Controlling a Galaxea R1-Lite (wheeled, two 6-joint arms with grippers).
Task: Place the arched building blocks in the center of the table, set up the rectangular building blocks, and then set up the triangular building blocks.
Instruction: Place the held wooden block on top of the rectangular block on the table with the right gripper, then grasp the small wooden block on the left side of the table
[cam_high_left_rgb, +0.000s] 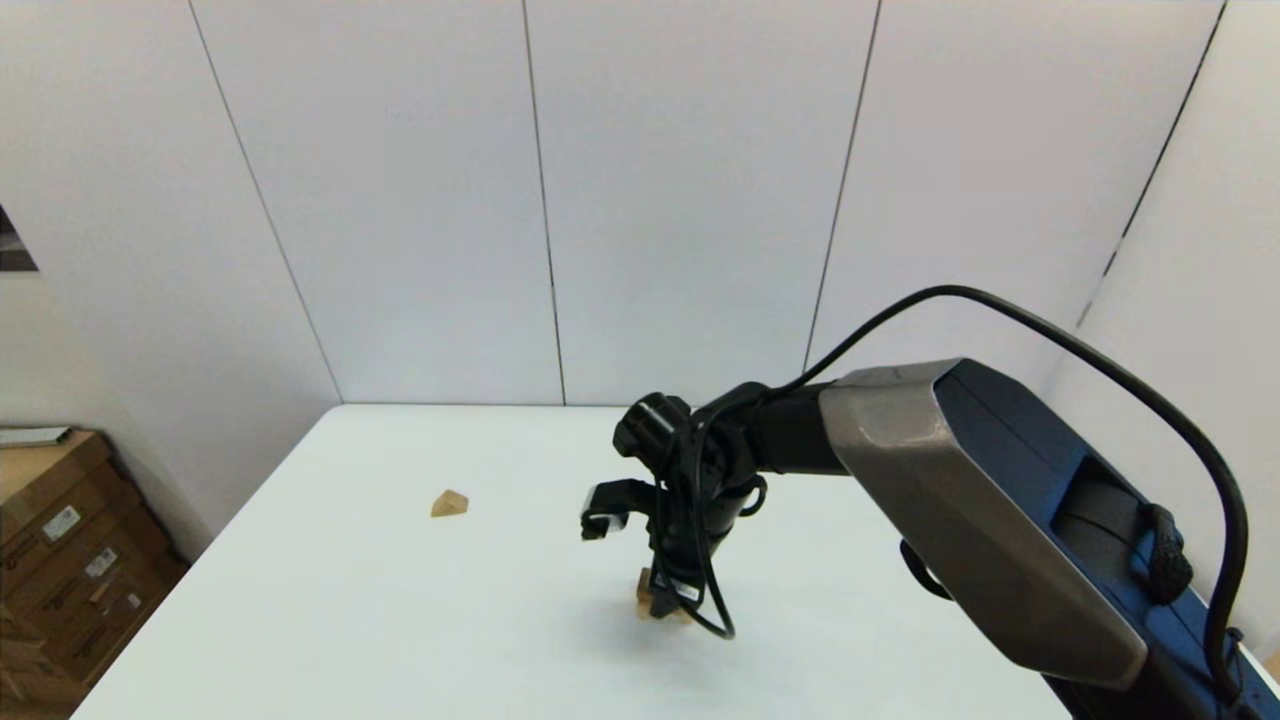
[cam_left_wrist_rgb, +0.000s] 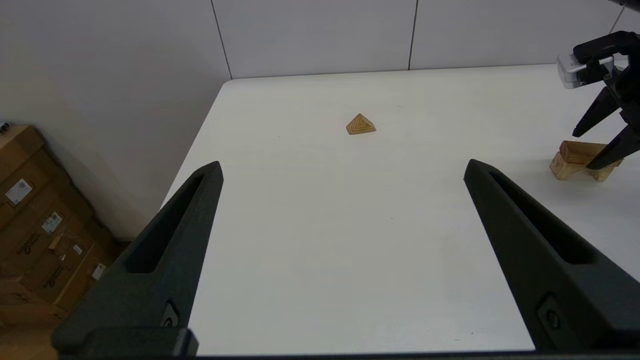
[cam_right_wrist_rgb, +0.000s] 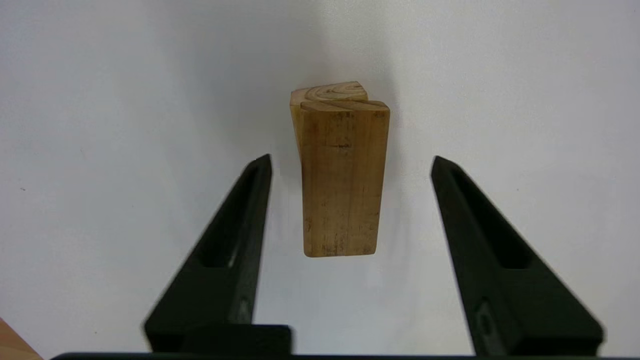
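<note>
Right fingers (cam_right_wrist_rgb: 350, 160) spread wide, empty (straddling stacked blocks (cam_right_wrist_rgb: 342, 175)) on white table (cam_high_left_rgb: 400, 620), panelled wall (cam_high_left_rgb: 680, 200) behind.

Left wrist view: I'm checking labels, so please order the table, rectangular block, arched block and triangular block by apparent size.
1. Table
2. Rectangular block and arched block: stacked, partly hidden by the right tool, unranked
3. Triangular block, though farther away

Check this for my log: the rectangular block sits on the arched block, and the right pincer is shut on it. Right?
Not quite. The right pincer is open: the right wrist view shows its fingers apart on either side of the rectangular block, with gaps between. The rest holds: the left wrist view shows it resting on the arched block.
</note>
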